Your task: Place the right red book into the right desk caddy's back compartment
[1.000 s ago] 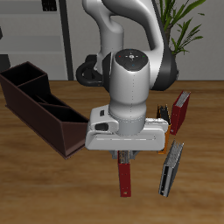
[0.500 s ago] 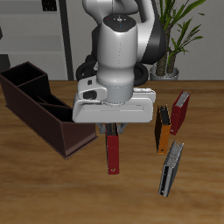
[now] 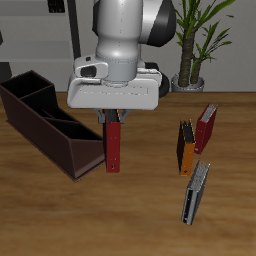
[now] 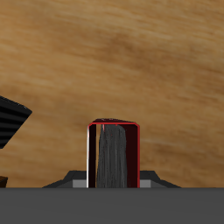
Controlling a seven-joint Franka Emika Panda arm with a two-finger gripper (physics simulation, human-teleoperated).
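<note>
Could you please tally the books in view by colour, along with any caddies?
Red book held in the gripper: 1
Darker red book: 1
Orange-and-black book: 1
Grey book: 1
Maroon desk caddy: 1
Total: 5

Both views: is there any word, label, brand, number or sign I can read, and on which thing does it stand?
None: no readable text in either view.
The right red book, hanging from the gripper: plain cover.
The right desk caddy: plain walls.
The other books farther along the table: too small to tell.
</note>
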